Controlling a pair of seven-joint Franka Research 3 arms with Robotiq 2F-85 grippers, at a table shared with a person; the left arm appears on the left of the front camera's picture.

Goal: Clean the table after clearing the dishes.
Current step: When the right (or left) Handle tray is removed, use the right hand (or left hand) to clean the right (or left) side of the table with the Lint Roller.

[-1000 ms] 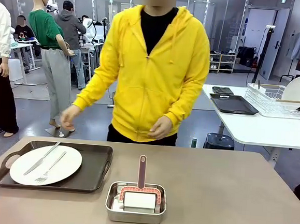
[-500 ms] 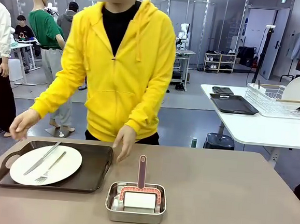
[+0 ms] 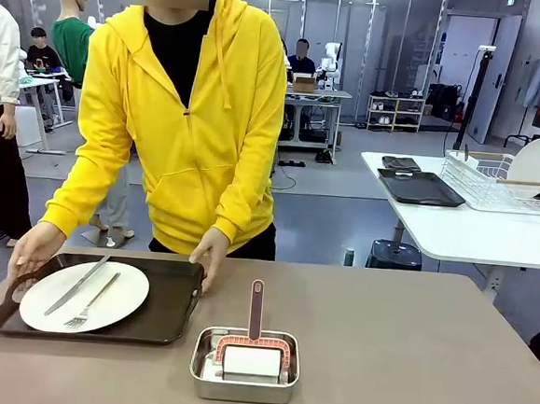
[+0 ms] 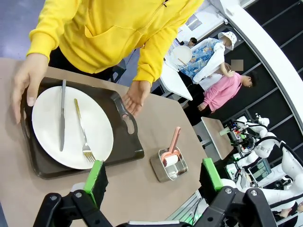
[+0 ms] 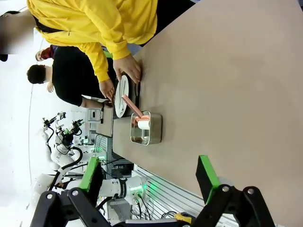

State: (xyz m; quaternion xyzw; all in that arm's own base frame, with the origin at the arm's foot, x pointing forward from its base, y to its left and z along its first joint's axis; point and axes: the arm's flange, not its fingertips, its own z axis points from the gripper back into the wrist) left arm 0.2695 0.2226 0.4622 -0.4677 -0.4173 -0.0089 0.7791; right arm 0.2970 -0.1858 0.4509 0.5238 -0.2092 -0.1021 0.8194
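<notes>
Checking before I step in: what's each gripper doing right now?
Left gripper: open, holding nothing.
Right gripper: open, holding nothing.

Bright, even light fills the front view, and the table [image 3: 408,344] carries only soft, faint shadows beside the steel pan [image 3: 243,378] at lower centre. Both wrist views bend strongly toward their edges. The right wrist view washes out to white along its left side.

tray [image 3: 166,314] sat on the left part of the table [image 3: 408,353], plate [image 3: 124,301] on it, knife [image 3: 76,286] left of fork [image 3: 92,301] on the plate. steel pan [image 3: 199,370] just right of the tray, nearer the robot, brush [image 3: 255,306] in it. person's one hand [image 3: 32,249] on the tray's left end, other hand [image 3: 210,252] on its right end.
</notes>
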